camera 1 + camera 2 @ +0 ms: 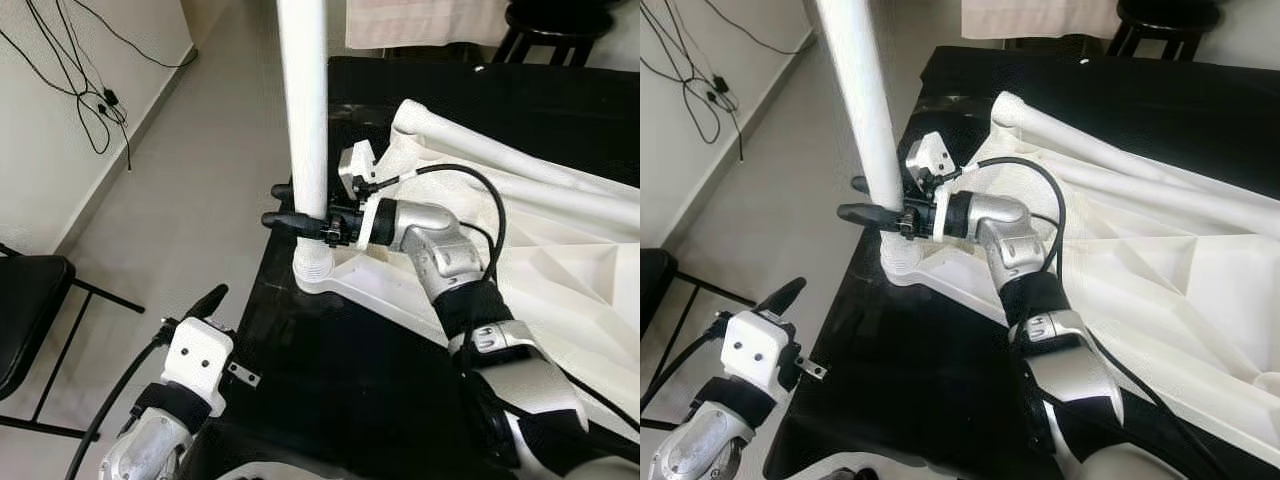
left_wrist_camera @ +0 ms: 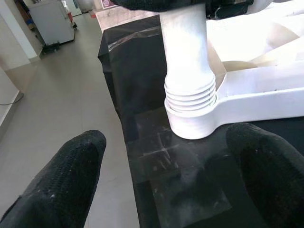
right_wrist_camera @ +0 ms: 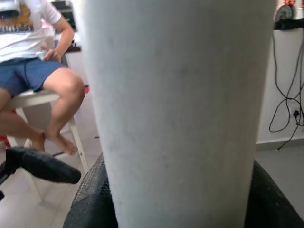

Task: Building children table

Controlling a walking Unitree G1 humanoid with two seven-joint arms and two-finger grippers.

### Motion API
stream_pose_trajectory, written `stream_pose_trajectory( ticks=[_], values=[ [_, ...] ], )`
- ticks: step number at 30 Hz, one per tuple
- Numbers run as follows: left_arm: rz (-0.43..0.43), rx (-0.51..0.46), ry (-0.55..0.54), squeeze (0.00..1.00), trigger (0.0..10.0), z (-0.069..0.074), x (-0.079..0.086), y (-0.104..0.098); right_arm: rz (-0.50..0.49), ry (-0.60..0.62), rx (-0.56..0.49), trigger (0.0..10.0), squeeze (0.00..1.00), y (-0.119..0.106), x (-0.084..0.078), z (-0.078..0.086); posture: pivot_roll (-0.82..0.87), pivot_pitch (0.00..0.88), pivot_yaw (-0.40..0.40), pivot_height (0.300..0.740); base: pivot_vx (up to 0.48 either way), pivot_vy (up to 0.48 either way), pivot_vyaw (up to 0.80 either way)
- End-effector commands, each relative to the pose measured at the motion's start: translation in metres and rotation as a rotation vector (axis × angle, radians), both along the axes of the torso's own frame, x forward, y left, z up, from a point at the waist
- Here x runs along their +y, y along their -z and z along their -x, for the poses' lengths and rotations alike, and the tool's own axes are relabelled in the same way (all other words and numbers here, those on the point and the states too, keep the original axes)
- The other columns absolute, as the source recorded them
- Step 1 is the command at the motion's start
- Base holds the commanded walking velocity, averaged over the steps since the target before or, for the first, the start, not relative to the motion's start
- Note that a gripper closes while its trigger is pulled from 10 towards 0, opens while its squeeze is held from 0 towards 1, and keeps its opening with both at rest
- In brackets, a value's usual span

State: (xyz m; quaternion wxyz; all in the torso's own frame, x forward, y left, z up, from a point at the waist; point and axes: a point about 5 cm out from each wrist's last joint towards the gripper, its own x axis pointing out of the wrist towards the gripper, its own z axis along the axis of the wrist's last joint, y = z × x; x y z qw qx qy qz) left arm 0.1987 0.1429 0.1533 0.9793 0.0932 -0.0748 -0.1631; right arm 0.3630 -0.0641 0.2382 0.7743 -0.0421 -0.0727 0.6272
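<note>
Right gripper (image 1: 285, 207) is clamped round the white table leg (image 1: 303, 120) just above its threaded foot, leg upright in the corner socket (image 2: 192, 124) of the upturned tabletop (image 1: 560, 270) — left gripper (image 1: 207, 300) open at seven o'clock — other legs apparently unfitted, by my reckoning.

Floor (image 1: 190, 200): pale grey tiles
Wall (image 1: 40, 170): white, black cables (image 1: 90, 100) hanging
Chair (image 1: 25, 310): black, beside wall
</note>
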Motion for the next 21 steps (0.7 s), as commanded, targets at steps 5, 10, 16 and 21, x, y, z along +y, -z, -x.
stream_pose_trajectory(
  ticks=[5,10,16,21],
  values=[
    [-0.008,0.005,-0.005,0.00,10.0,0.003,-0.002,0.001,-0.021,0.221,0.022,0.0,0.00,0.020,-0.013,0.002,0.02,0.184,-0.001,0.740,0.000,0.000,0.00],
    [-0.011,0.006,-0.004,0.00,10.0,0.002,0.000,0.002,0.096,0.656,0.081,0.0,0.00,0.057,-0.018,0.017,0.01,0.179,-0.001,0.740,0.000,0.000,0.00],
    [-0.015,0.008,-0.004,0.00,10.0,-0.003,0.003,0.003,0.139,0.993,0.119,0.0,0.00,0.079,-0.023,0.036,-0.01,0.166,0.018,0.740,0.000,0.000,0.00],
    [-0.016,0.009,-0.008,0.00,10.0,-0.005,0.005,0.003,0.119,0.998,0.120,3.5,0.00,0.077,-0.017,0.033,-0.01,0.160,0.013,0.740,0.000,0.000,0.00]
  ],
)
